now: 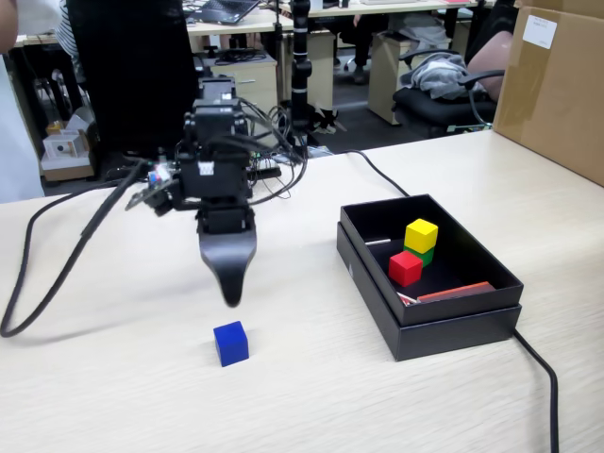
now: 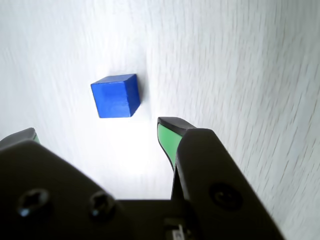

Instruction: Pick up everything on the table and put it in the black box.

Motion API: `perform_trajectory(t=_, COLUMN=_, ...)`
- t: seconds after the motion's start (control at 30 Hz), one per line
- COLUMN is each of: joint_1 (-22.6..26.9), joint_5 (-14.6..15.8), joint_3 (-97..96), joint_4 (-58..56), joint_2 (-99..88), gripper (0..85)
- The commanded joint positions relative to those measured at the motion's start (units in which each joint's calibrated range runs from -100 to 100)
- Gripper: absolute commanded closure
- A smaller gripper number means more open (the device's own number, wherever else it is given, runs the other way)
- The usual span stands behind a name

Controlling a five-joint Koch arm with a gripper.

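No text can be read — the white label on the brown carton (image 1: 552, 90) is blank or illegible.

Pincer (image 2: 97, 131) spread wide, green-lined tips | blue cube (image 2: 115, 95) ahead of your tips, untouched, flat on pale table (image 2: 240, 65) | left tip barely visible, possibly cropped

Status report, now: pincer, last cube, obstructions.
Pincer open, empty, above table. Blue cube loose ahead of it. Yellow, red, green cubes in black box. Path clear.
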Motion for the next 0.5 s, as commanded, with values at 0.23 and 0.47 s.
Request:
perform_trajectory(t=0.23, joint_1=-0.3, joint_5=-1.1, joint_3=11.9, joint_4=-0.1, joint_2=11.5, gripper=38.0)
perform_trajectory(t=0.47, joint_1=-0.4, joint_5=-1.4, joint_3=17.0, joint_4=-0.1, joint_2=20.1, gripper=53.2)
